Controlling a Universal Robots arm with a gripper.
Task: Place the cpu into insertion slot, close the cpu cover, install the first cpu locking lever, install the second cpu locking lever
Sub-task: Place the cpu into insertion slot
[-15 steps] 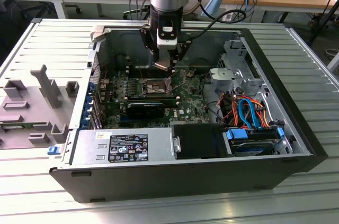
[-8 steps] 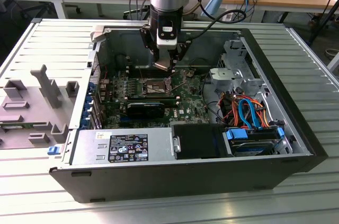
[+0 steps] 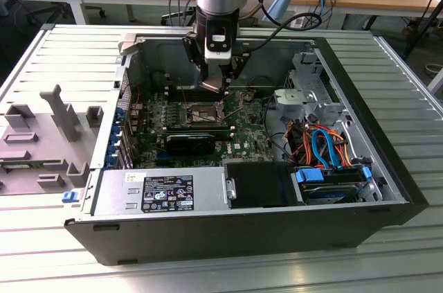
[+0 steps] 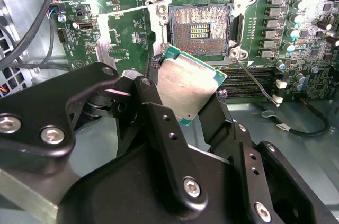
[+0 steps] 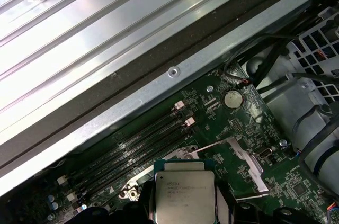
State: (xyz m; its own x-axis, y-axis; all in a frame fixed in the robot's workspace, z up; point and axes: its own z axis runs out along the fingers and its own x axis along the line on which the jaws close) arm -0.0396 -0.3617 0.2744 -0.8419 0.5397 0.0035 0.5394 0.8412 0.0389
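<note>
My gripper (image 3: 217, 85) is shut on the cpu (image 4: 188, 89), a flat square chip with a silvery top and green edge, held by its sides between two black fingers (image 4: 153, 105). The chip hangs above the green board, close beside the insertion slot (image 4: 204, 28), which lies bare with its contact field showing. In the exterior view the slot (image 3: 201, 113) sits just below and towards the exterior view's left of the gripper. The cpu cover (image 5: 241, 160) stands swung open next to the slot. A thin wire lever (image 4: 259, 83) sticks out at one socket corner. The cpu (image 5: 184, 192) shows label-side in the first wrist view.
The open computer case (image 3: 387, 168) lies on a slatted metal table. A black card (image 3: 190, 142), the power supply (image 3: 159, 192) and a drive bay with blue and orange cables (image 3: 325, 147) surround the board. Long memory slots (image 5: 132, 152) run beside the socket. A grey fixture (image 3: 48, 134) sits at the exterior view's left.
</note>
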